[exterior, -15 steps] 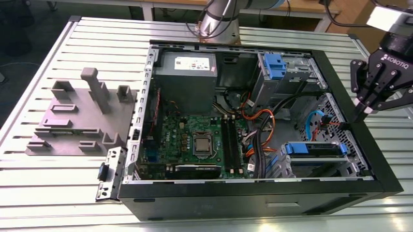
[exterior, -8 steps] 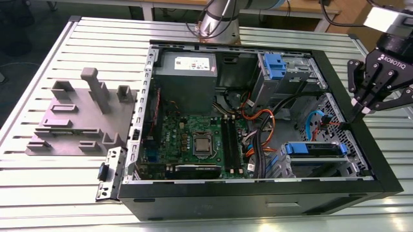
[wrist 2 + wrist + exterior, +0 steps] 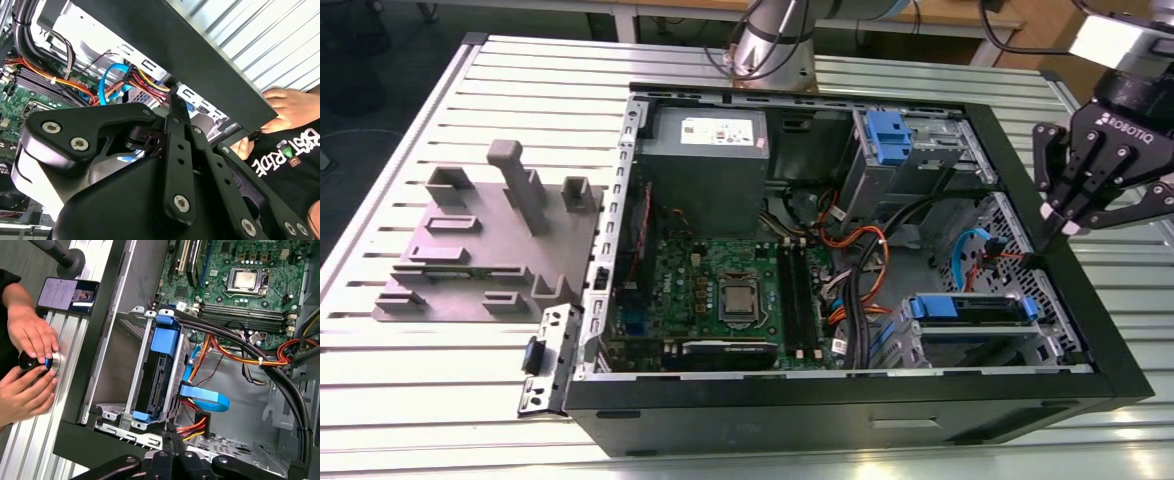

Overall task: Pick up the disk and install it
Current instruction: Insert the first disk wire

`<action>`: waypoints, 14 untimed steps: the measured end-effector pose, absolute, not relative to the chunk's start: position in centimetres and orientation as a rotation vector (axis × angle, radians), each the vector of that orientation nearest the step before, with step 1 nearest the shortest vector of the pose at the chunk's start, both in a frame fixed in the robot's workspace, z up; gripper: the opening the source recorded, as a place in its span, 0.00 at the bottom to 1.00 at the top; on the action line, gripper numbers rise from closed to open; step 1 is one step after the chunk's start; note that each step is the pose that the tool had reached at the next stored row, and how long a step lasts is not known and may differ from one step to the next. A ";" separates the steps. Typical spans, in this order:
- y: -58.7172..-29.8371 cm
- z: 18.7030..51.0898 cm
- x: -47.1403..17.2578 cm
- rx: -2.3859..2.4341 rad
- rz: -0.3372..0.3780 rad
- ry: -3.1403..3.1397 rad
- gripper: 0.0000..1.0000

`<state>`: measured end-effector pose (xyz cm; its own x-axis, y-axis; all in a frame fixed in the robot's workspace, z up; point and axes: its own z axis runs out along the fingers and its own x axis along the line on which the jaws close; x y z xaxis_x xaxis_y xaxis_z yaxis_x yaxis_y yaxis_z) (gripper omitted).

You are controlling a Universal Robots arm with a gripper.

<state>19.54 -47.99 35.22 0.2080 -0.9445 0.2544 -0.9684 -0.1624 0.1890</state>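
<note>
**1. Pincer.** We find the pincer (image 3: 1087,212) raised over the side wall of the computer case (image 3: 854,405), touching no part. Its fingers (image 3: 1049,170) are shut together with nothing between them, so it grips nothing.

**2. Disk.** The disk (image 3: 970,308) sits in the drive cage (image 3: 987,350) inside the case, below the pincer and near it, but apart from it. In the first wrist view, the disk (image 3: 159,372) stands on edge between the cage's metal rails, and its blue bracket (image 3: 164,335) caps one end. A flat blue cable (image 3: 205,401) loops just beside the disk. We cannot tell whether it is plugged in.

**3. Surroundings.** Past the disk, farther from the pincer, lies the motherboard (image 3: 720,290). Orange and yellow wires (image 3: 240,356) run between the motherboard and the disk. The grey power supply (image 3: 707,150) fills a corner of the case well apart from the pincer. On the far side of the case from the pincer, a grey fixture block (image 3: 480,250) rests on the slatted table (image 3: 400,400).

**4. Person.** On the pincer's side of the case, outside the wall, a person's hand (image 3: 32,335) and the other hand (image 3: 25,395) close around a small round object (image 3: 40,361) on the table. A phone (image 3: 67,294) lies just beside them.
</note>
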 end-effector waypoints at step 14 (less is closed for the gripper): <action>-48.0 35.1 19.5 2.180 0.101 -1.788 0.24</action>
<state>19.54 -47.98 35.14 0.2147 -0.9432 0.2536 -0.9657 -0.1662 0.1995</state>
